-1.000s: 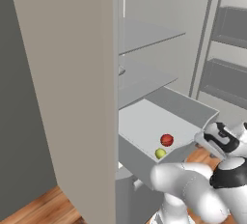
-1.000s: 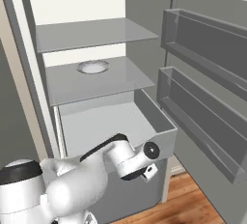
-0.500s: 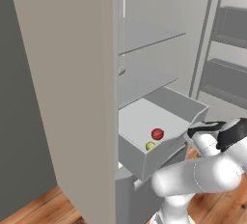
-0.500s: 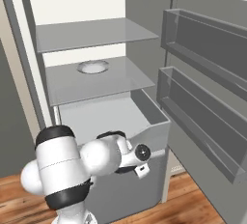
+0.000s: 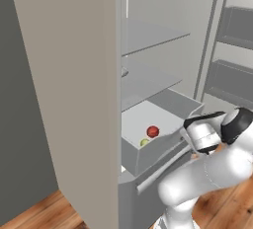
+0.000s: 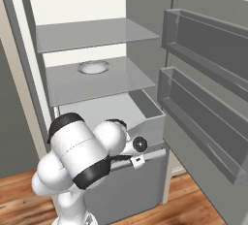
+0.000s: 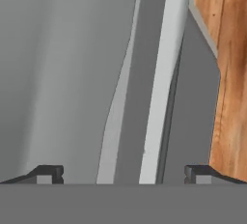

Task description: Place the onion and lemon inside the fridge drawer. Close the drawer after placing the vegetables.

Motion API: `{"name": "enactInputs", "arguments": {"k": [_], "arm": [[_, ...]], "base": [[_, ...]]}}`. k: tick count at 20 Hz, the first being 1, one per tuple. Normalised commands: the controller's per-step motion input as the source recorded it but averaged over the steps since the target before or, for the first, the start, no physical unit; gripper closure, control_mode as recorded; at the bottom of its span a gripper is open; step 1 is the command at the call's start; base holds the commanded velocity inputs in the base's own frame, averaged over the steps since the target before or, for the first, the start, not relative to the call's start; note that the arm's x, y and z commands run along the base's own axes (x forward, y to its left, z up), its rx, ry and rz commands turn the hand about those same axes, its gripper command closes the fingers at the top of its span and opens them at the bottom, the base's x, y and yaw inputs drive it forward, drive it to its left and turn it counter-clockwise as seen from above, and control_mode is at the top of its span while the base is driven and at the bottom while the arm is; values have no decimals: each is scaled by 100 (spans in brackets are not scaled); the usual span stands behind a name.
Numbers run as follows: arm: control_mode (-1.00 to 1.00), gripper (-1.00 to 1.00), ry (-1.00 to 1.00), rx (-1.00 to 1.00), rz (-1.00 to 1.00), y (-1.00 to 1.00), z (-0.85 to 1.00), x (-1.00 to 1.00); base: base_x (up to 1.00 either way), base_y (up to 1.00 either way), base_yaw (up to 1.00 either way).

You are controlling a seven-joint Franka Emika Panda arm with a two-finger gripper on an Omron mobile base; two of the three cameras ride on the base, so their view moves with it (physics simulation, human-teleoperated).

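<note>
The fridge drawer stands partly pulled out of the grey fridge. Inside it lie the red onion and, just in front and to its left, the yellow-green lemon. My gripper is at the drawer's curved front edge, on its right end, and holds nothing. In the hand view the gripper is open, its two dark fingertips wide apart against a pale grey surface. From the right base view my own arm covers much of the drawer, and the onion and lemon are hidden there.
Below the drawer is a grey front panel with a bar handle. The open fridge door with its shelves stands close on the right. A pale round dish rests on the shelf above. A tall panel borders the left; wood floor lies below.
The drawer has slid further into the fridge, carrying the onion and lemon with it. My hand has followed its front edge toward the fridge, still open.
</note>
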Motion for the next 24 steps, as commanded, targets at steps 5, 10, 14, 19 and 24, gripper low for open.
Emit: {"name": "enactInputs", "arguments": {"k": [5, 10, 14, 19, 24], "arm": [[-100, -100, 0, 2, -4, 29, 21, 46], [-100, -100, 0, 0, -8, 36, 15, 45], [-100, -100, 0, 0, -10, 29, 3, 44], [-100, -100, 0, 1, -10, 30, 0, 50], [-100, -100, 0, 3, -10, 31, 0, 49]], "base": [[0, 0, 0], [0, 0, 0], [0, 0, 0], [0, 0, 0], [0, 0, 0]]}}
